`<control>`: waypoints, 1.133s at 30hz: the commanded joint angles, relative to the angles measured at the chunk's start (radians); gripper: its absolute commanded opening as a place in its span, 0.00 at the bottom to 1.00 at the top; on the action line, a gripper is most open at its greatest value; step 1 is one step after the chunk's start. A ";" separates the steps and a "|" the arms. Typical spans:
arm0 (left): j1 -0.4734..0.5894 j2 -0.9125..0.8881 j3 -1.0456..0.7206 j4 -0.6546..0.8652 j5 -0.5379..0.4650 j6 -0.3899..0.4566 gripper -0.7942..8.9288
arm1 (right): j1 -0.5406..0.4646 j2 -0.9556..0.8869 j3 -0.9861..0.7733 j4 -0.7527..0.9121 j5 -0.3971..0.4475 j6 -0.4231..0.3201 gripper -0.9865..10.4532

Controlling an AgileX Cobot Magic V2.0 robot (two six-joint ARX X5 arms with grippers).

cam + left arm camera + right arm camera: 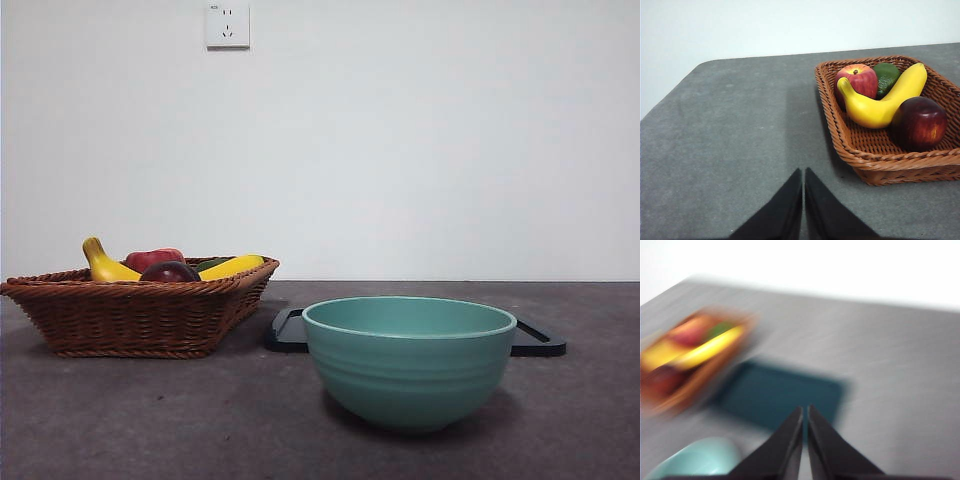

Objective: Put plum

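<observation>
Figure: the scene, read left to right, before any grasp. At left stands the brown woven wicker basket [130, 318], and in it lies the dark maroon-purple glossy plum [919, 123], near the front corner of the basket as you see it from the left wrist. It touches the yellow curved banana [880, 102]; behind the banana sit the brighter red apple-like fruit [856, 80] and a dark green avocado-like fruit [886, 77]. At centre lies the flat black tray [288, 331], and in front of it the teal ribbed bowl [408, 360], which holds nothing visible.

Your left hand [803, 200] hangs over bare surface beside the basket, its jaws pressed together on nothing. Your right hand [805, 440] is likewise closed and empty, short of the tray; its view is blurred, so expect it to be in motion.

Risks, as judged from here: the task names no destination, so you could deliver to the wrong receptacle. You could take the red fruit for the plum, since both are round and reddish. The glossy skin may slip between narrow jaws. The banana crowds the plum, so a descending jaw may snag it or catch the basket's rim.

The dark grey matte surface [150, 420] is flat; a plain white wall [420, 140] with one white socket [227, 25] closes the room.
</observation>
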 commanded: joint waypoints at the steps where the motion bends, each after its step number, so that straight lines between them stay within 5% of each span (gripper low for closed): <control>1: 0.002 -0.002 -0.021 -0.009 -0.002 -0.002 0.09 | -0.095 -0.070 -0.117 0.119 0.004 -0.029 0.09; 13: 0.002 -0.002 -0.021 -0.009 -0.002 -0.002 0.09 | -0.211 -0.376 -0.567 0.461 0.004 -0.057 0.09; 34: 0.002 -0.002 -0.021 -0.009 -0.002 -0.002 0.09 | -0.210 -0.491 -0.768 0.397 0.028 -0.037 0.09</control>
